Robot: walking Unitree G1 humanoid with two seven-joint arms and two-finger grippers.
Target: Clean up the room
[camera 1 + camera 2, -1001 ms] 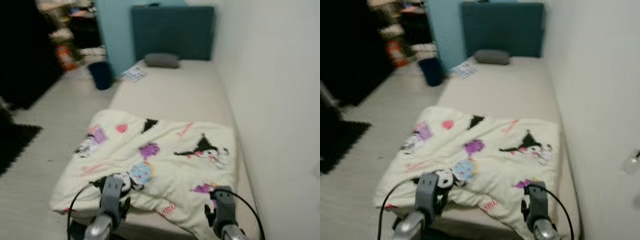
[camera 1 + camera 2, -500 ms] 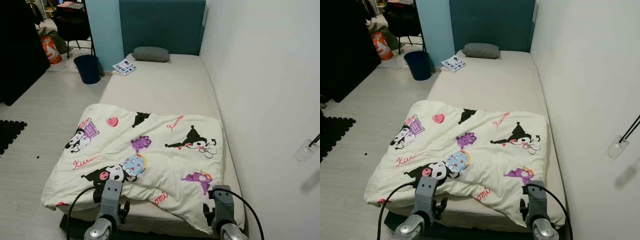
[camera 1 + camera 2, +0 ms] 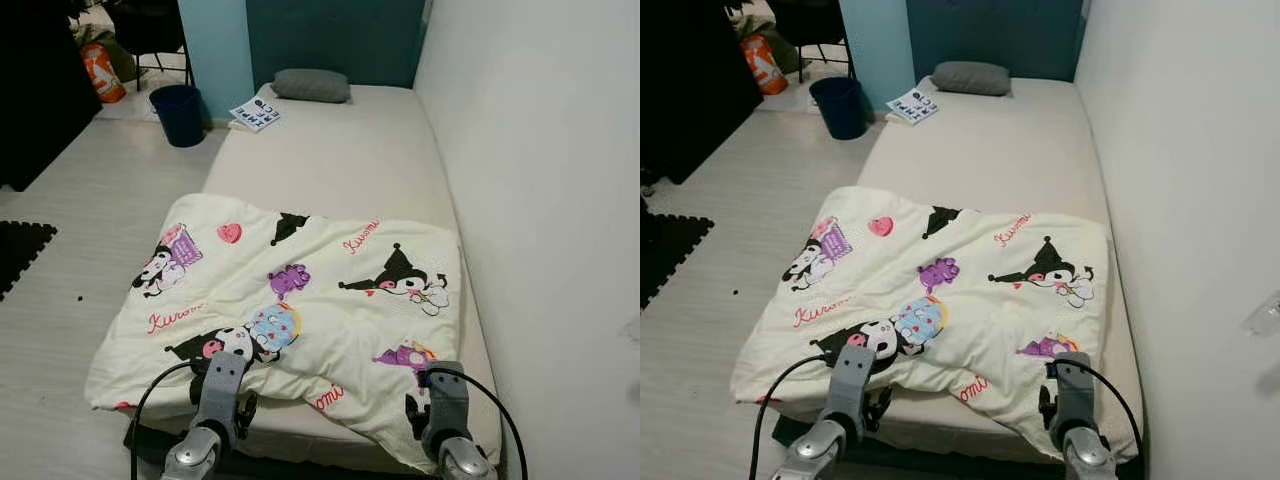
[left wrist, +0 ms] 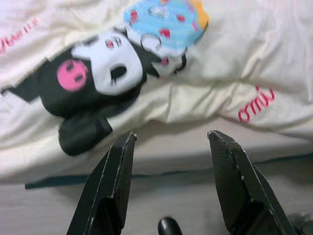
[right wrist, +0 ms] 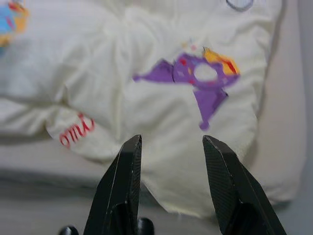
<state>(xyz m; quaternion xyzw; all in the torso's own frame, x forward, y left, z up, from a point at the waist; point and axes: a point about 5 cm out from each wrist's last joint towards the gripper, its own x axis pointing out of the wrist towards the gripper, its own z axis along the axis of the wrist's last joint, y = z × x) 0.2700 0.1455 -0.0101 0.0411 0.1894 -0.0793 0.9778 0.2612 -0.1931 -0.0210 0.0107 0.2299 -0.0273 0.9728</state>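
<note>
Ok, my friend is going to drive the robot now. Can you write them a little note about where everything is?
Left tool: open, holding nothing, at the foot of the bed.
Right tool: open, holding nothing, over the blanket's near right corner.
Cartoon blanket: rumpled across the lower half of the mattress, its left edge hanging off.
Grey pillow sits at the headboard, a booklet beside it at the mattress edge.
Done: nothing visible yet.
Left: spread the blanket.

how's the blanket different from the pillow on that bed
The blanket is cream with cartoon prints; the pillow is plain grey. The blanket is far larger, rumpled, and overhangs the bed's foot; the pillow is small and lies flat by the headboard. Both rest on the bed.
</note>
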